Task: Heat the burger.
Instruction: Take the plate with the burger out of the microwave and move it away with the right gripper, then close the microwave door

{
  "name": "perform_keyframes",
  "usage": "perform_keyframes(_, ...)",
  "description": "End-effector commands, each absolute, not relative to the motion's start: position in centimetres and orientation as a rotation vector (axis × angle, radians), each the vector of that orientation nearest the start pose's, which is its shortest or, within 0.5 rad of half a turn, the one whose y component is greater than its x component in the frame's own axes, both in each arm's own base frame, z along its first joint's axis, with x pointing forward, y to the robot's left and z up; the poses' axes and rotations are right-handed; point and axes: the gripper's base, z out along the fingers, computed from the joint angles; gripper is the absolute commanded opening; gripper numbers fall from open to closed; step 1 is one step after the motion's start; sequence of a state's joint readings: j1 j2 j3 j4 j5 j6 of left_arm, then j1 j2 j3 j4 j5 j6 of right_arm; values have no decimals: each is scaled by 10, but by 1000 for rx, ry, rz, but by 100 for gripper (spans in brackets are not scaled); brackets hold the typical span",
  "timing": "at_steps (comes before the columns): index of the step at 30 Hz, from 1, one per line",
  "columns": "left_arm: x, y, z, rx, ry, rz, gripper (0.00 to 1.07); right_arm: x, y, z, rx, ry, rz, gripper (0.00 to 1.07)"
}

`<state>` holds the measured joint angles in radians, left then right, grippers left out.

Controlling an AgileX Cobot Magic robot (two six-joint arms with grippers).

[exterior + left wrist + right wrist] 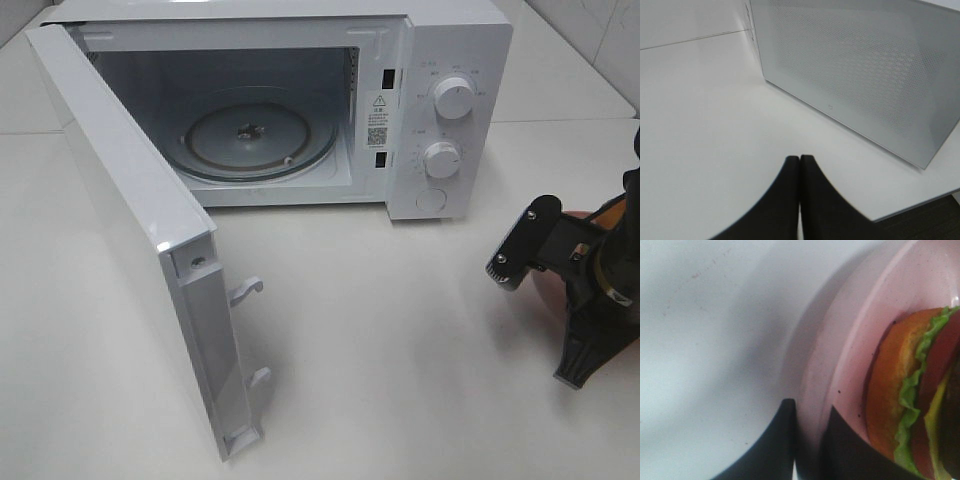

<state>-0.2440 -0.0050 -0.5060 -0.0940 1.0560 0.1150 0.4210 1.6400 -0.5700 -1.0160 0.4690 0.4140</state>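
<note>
Right gripper (807,440): pinching the rim of the pink plate (840,355) near the tabletop's right edge, jaws nearly closed, carrying the burger (915,390) (upright, untouched). Microwave (300,100): standing open, awaiting loading.

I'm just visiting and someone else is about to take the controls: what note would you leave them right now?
Left pincer: shut, empty, raised over the table beside the open microwave door.
Right pincer: closed on the rim of the pink plate carrying the burger, right of the microwave.
Done: door open, plate gripped.
Left: set plate and burger on the turntable, close the door, start heating.
</note>
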Motion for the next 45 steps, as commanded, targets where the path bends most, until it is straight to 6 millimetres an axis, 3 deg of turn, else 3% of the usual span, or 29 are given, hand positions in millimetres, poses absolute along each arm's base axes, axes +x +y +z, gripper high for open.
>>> perform_keyframes(1,-10,-5,280,354,1966,-198,0,241,70,129,-1231,2457,-561,0)
perform_keyframes(9,-10,-5,280,354,1966,-198,0,242,64,119,-1166,2535,-571,2)
perform_keyframes(14,-10,-5,280,354,1966,-198,0,242,67,118,-1122,2551,-515,11)
perform_keyframes(16,-10,-5,280,354,1966,-198,0,242,68,118,-1076,2575,-493,27)
perform_keyframes(19,-10,-5,280,354,1966,-198,0,242,68,118,-1068,2578,-485,32)
perform_keyframes(21,-10,-5,280,354,1966,-198,0,245,71,121,-973,2613,-443,50)
perform_keyframes(22,-10,-5,280,354,1966,-198,0,245,71,121,-973,2613,-443,50)
perform_keyframes(30,-10,-5,280,354,1966,-198,0,253,80,146,-764,2619,-325,57)
perform_keyframes(32,-10,-5,280,354,1966,-198,0,255,85,165,-620,2644,-232,65)
perform_keyframes(37,-10,-5,280,354,1966,-198,0,258,89,188,-462,2745,-163,76)
perform_keyframes(43,-10,-5,280,354,1966,-198,0,259,92,203,-434,2853,-141,77)
perform_keyframes(45,-10,-5,280,354,1966,-198,0,267,88,220,-333,2907,-61,77)
